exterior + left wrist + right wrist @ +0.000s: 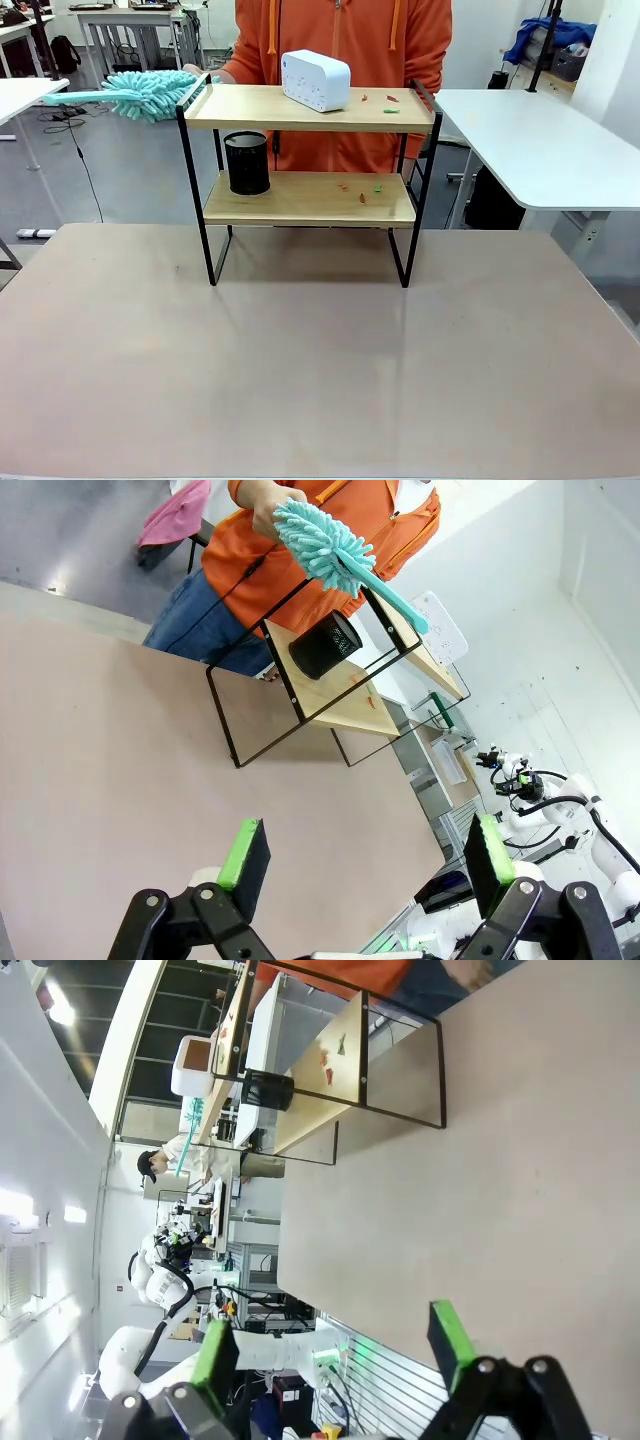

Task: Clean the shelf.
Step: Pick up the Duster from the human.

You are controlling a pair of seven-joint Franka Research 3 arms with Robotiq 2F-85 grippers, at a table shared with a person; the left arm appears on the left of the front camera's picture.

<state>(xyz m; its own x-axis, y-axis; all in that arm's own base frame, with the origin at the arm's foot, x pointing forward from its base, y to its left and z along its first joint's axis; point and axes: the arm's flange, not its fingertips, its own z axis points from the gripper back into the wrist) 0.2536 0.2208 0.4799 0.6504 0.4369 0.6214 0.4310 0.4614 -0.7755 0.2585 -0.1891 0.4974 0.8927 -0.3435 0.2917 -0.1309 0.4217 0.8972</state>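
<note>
The shelf (310,198), two light wooden boards in a black frame, stands at the table's far middle. Its top board carries a white box (316,80) and small red and green scraps (390,103); the lower board holds a black cup (247,163) and more scraps (362,194). A person in orange holds a teal fluffy duster (150,94) at the top board's left end. In the left wrist view the shelf (330,695) and duster (325,545) lie far ahead of my open left gripper (365,860). My right gripper (335,1350) is open, far from the shelf (330,1055).
The brown table (320,360) spreads wide in front of the shelf. White tables stand behind at the left (25,95) and right (540,140). The person (345,40) stands directly behind the shelf.
</note>
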